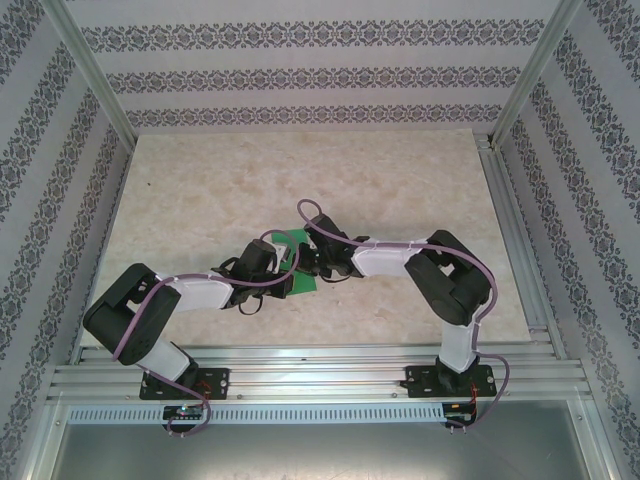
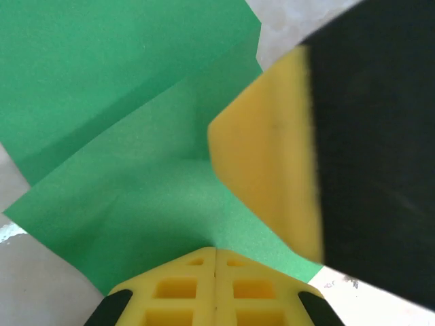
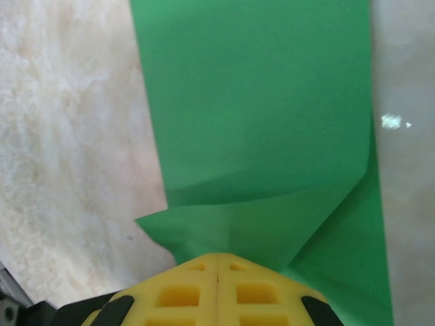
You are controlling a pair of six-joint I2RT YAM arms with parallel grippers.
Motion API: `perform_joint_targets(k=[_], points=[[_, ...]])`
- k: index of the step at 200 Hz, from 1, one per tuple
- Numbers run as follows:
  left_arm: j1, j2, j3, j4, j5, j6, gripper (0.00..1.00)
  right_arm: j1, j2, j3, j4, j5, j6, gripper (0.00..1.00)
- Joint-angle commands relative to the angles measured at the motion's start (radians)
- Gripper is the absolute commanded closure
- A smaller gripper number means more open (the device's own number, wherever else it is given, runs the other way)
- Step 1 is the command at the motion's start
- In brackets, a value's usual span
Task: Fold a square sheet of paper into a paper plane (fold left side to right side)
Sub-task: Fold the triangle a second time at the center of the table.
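Observation:
The square sheet of paper [image 1: 298,283] is bright green and lies partly folded at the table's centre, mostly covered by both arms. Seen from the left wrist, the paper [image 2: 122,136] has one layer over another, and it puckers toward my left gripper [image 2: 215,252], whose yellow fingers are shut on its near edge. My right gripper's yellow finger [image 2: 268,159] hangs close at the right. Seen from the right wrist, a raised flap of the paper [image 3: 258,136] runs up into my right gripper [image 3: 217,258], which is shut on it. From above, the left gripper [image 1: 287,272] and right gripper [image 1: 313,263] nearly touch.
The pale marble-patterned tabletop [image 1: 300,180] stretches behind the arms. Patterned walls and metal posts enclose it. An aluminium rail [image 1: 320,365] runs along the near edge. A small white shiny spot [image 3: 391,121] sits on the table beside the paper.

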Motion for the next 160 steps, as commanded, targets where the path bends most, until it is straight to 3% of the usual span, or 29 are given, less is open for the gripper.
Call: perform_joint_targets(k=[1,67,160], points=[[-0.027,0.044,-0.024,-0.15,-0.008,0.011,0.95,0.01,0.028,0.0,0.07,-0.022,0.05,1.0],[-0.032,0.048,-0.019,-0.163,-0.02,0.016,0.95,0.032,0.075,-0.017,0.077,-0.021,0.085,1.0],[-0.037,0.053,-0.031,-0.155,-0.024,0.015,0.95,-0.023,0.111,0.075,-0.171,0.193,-0.143,0.99]])
